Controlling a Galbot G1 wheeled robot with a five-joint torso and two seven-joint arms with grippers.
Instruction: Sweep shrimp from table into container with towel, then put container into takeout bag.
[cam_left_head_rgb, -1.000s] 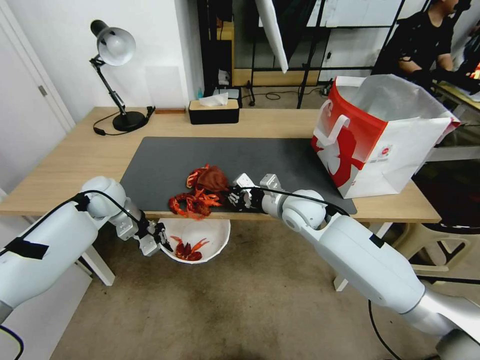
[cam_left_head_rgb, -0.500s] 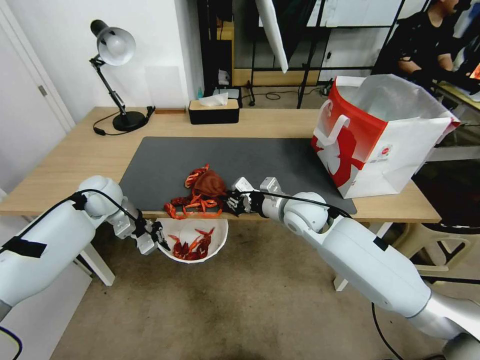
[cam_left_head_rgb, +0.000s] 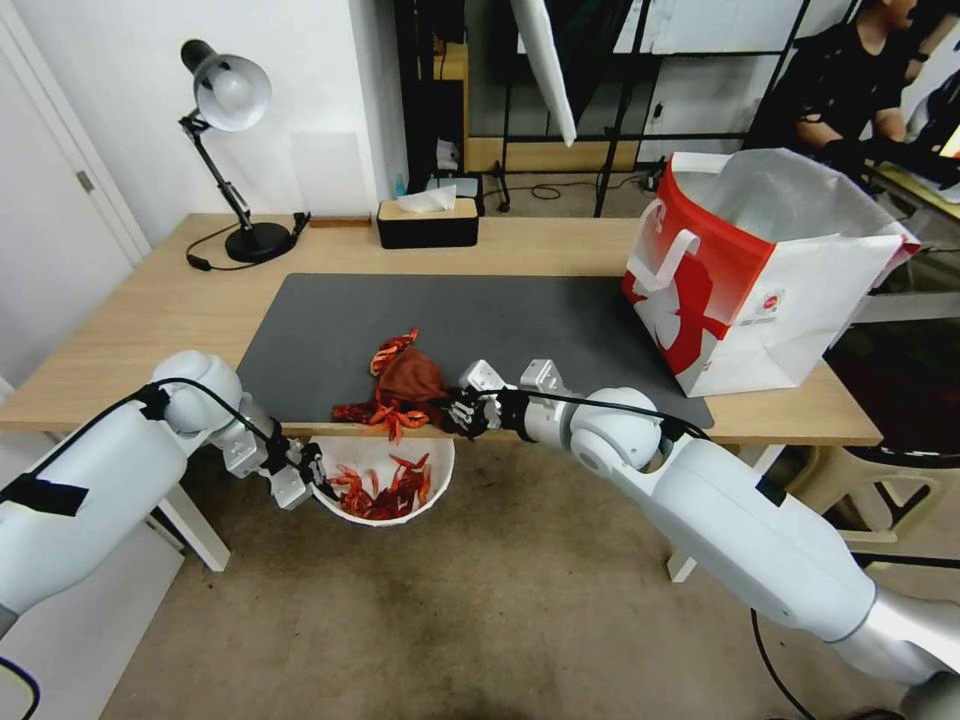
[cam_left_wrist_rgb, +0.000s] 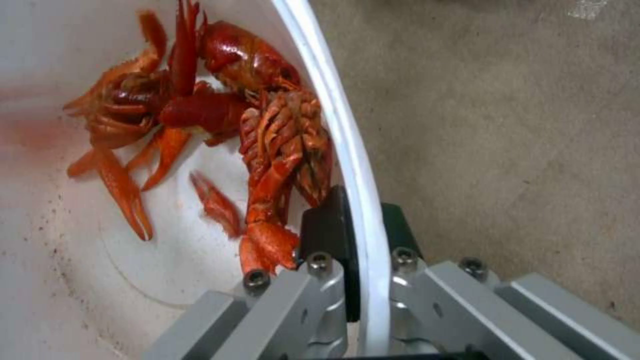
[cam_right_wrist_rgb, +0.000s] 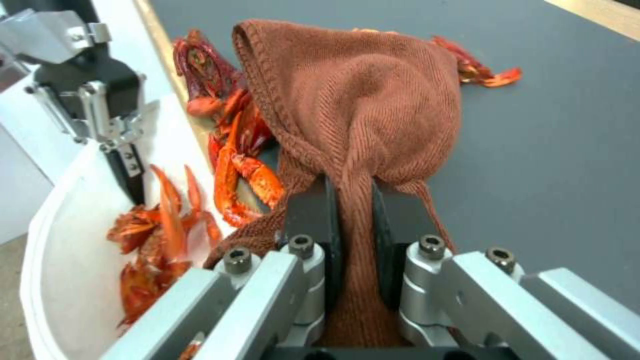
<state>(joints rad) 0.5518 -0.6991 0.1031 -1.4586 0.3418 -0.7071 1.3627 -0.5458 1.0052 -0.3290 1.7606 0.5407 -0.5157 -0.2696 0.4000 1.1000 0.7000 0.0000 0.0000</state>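
With the right gripper (cam_right_wrist_rgb: 350, 215) clamped on the towel (cam_right_wrist_rgb: 373, 95), drag low towards the table (cam_left_head_rgb: 150, 300) edge so the remaining shrimp (cam_left_head_rgb: 395, 412) drop into the container (cam_left_head_rgb: 432, 490), its rim pinched by the left gripper (cam_left_wrist_rgb: 357, 235)

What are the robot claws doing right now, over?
Left claw clamped on container rim, below table edge. Right claw pinching towel against shrimp at the mat's edge. Some shrimp already in container. Nothing blocking.

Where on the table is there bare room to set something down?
Free: the mat between tissue box and takeout bag; the wood by the lamp. Crowded: the front edge, where the right gripper drags the towel through shrimp.
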